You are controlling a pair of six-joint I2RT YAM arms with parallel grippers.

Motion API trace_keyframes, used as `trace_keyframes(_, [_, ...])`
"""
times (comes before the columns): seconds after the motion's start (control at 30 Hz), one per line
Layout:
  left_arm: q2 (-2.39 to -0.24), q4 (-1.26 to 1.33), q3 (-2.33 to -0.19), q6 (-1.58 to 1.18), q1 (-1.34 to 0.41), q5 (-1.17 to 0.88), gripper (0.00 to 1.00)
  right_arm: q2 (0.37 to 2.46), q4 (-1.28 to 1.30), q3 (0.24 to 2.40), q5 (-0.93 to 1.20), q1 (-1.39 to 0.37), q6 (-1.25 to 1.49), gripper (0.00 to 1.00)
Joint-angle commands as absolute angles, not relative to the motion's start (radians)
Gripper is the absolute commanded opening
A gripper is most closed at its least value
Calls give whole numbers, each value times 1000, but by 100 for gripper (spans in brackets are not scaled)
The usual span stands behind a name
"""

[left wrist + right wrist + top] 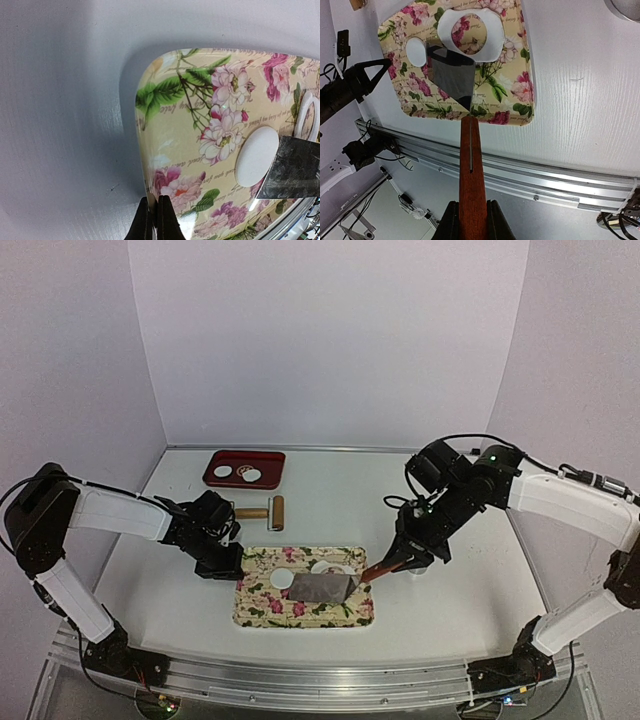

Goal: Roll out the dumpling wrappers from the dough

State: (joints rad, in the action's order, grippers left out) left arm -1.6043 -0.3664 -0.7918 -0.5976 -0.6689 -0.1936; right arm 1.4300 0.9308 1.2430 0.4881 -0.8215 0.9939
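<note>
On the table [180, 540] the far left holds a red tray [272, 458] carrying two white discs [237, 473], and nearer lies a wooden rolling pin [266, 512], right beside the left arm's gripper. Towards the near edge sits the floral tray [262, 612], and on its left half lies one dumpling wrapper [282, 579], flat and round. Right of it and slightly farther is the leftover dough [330, 568] with its hole. The metal blade [322, 587] of a spatula lies across the middle of the floral tray, covering the near part of the leftover, its left edge right at the wrapper. From above, the wrist of the left arm hides the fingers. The left wrist view shows the left gripper [154, 202] with its jaws pressed together at the tray's left rim; whether the rim is pinched between them I cannot tell. That view also shows the blade's edge meeting the wrapper's side. The right wrist view alone shows the right gripper [472, 205] clamped on the spatula's red-brown handle [471, 160], and a round metal object [626, 7], mostly cut off, on the table to the right.
</note>
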Motion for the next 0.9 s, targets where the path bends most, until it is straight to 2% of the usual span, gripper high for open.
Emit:
trace_keyframes(0.0, [-1612,-374,-807,-563,-669,-164,0,1468,1007,1189,402,-824,1013,0])
trace_keyframes(0.57, [-1610,-380,-819,-563,-669,-155,0,1357,1012,1094,414,-808,1149,0])
trace_keyframes(0.87, [-1598,-363,-807,-554,-669,-161,0,1421,1010,1146,344,-806,1110,0])
